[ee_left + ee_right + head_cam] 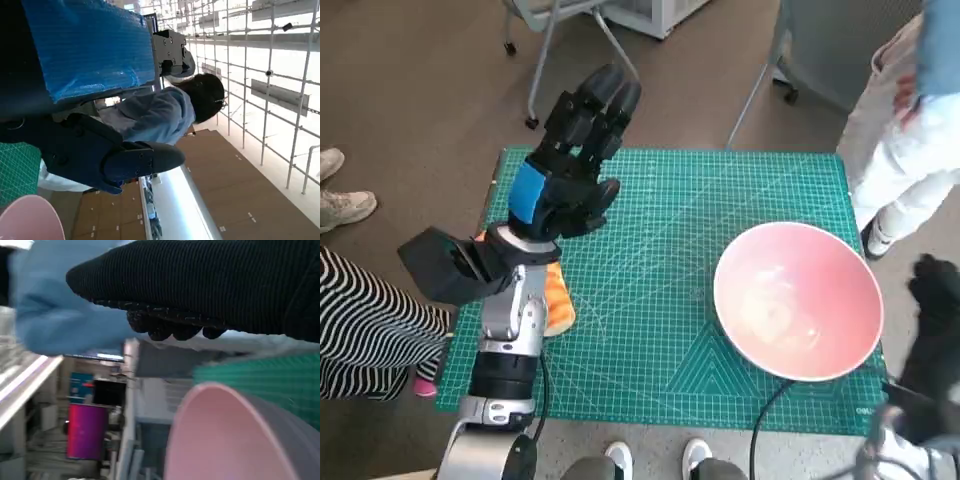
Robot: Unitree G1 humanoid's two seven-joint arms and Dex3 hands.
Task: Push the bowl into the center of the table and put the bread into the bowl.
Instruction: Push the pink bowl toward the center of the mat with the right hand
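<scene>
At far left, beside the worktop (650,250), a striped sleeve or leg of a person (360,320) and pale shoes (345,205) on the floor. Over the left part of the green cutting mat (660,330), raised above it, the left hand (575,150) with blue tape across its back, fingers stretched forward and a little apart, holding nothing. Below that forearm, partly hidden by it, the orange-brown bread (558,300), lying on the mat near the left edge, untouched. In the left wrist view, the same taped hand (90,100) filling the frame, black fingers (145,160) free of any object, a person in a pale blue top (160,115) beyond, and a sliver of pink bowl rim (30,217) in one corner. Further right on the mat, well apart from the bread, the pink bowl (798,300), upright and empty, sitting toward the right and near edge rather than mid-worktop. At the far right edge, just beside the bowl, the gloved right hand (932,300), not seen gripping anything; whether touching the rim, cannot tell. In the right wrist view, the black knit glove (210,290) across the frame, fingers curled slightly above the bowl's rim (220,440), clasping nothing. Upper right, a person in white trousers (905,150) standing beside the worktop.
</scene>
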